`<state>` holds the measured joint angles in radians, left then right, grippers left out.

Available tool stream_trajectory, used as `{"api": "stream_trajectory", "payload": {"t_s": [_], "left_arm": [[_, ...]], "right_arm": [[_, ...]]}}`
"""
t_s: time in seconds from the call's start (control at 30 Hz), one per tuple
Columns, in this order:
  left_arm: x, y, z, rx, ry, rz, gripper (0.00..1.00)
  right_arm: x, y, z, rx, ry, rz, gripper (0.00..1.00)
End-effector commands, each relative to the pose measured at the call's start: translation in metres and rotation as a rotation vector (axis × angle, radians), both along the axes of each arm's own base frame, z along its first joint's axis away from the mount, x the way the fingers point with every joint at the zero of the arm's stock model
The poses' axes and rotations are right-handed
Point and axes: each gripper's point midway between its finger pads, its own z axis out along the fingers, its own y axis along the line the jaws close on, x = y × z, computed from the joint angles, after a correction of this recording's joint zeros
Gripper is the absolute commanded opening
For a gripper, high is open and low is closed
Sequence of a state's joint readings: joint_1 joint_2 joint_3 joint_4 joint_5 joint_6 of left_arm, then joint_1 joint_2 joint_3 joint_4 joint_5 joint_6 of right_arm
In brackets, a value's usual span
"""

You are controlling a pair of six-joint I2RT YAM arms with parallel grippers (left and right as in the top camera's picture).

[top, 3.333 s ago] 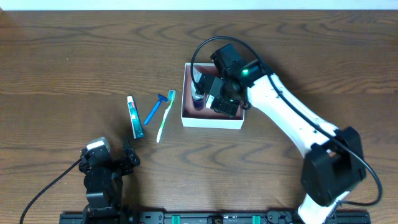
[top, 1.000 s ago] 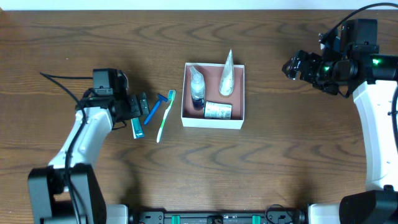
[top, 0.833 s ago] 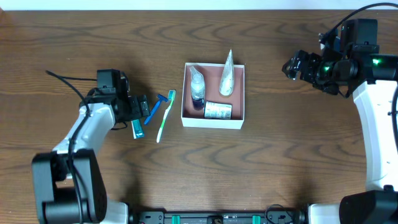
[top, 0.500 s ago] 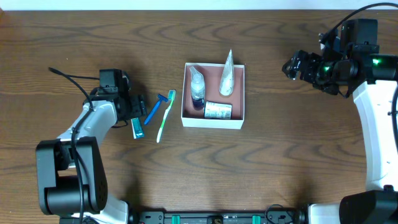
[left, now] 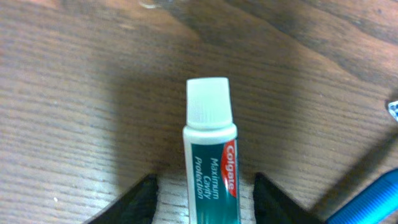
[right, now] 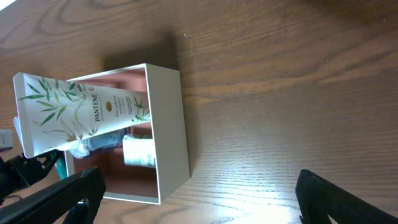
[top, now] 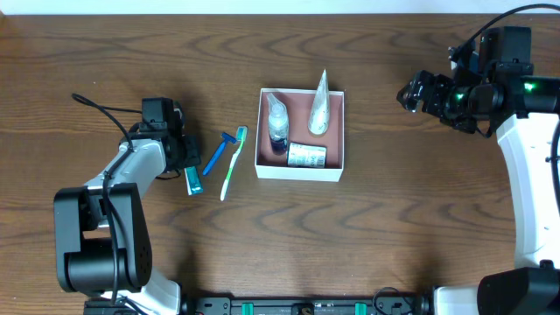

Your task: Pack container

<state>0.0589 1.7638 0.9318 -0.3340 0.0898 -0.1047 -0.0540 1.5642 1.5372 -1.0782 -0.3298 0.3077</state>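
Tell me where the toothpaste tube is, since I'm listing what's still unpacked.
In the overhead view the toothpaste tube lies on the table left of the container, just left of the blue razor, with the left gripper straddling it.

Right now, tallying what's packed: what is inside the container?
The container holds a clear bottle, a Pantene tube and a small labelled bottle lying flat. Much of the floor beneath them is still bare.

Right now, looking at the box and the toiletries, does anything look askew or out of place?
Yes: the Pantene tube lies tilted in the container, its flat end poking past the far rim. The toothpaste, razor and toothbrush lie outside on the table, left of it.
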Motion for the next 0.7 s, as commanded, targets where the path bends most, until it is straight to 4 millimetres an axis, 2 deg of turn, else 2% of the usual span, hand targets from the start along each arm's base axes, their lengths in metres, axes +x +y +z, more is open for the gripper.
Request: {"api": "stream_trajectory", "payload": {"t_s": [0.0,0.2,0.37,0.53,0.63,0.67], "left_arm": [[-0.003,0.001,-0.008,-0.001,0.029,-0.003,0.37],[-0.007,0.002,-0.009,0.012,0.048,-0.026,0.32],[-0.009,0.002,-0.003,0.016,0.045,-0.041,0.21],[-0.008,0.002,0.015,0.021,0.019,-0.047,0.19],[-0.006,0.002,0.036,0.026,-0.021,-0.050,0.19],[-0.006,0.002,0.044,0.027,-0.035,-0.050,0.15]], "right_arm": [[0.001,0.000,0.004,0.015,-0.006,-0.012,0.99],[0.001,0.000,0.004,0.015,-0.006,-0.012,0.99],[0.001,0.000,0.004,0.015,-0.006,-0.012,0.99],[0.001,0.000,0.004,0.015,-0.006,-0.012,0.99],[0.001,0.000,0.004,0.015,-0.006,-0.012,0.99],[0.001,0.000,0.004,0.015,-0.006,-0.012,0.99]]}}
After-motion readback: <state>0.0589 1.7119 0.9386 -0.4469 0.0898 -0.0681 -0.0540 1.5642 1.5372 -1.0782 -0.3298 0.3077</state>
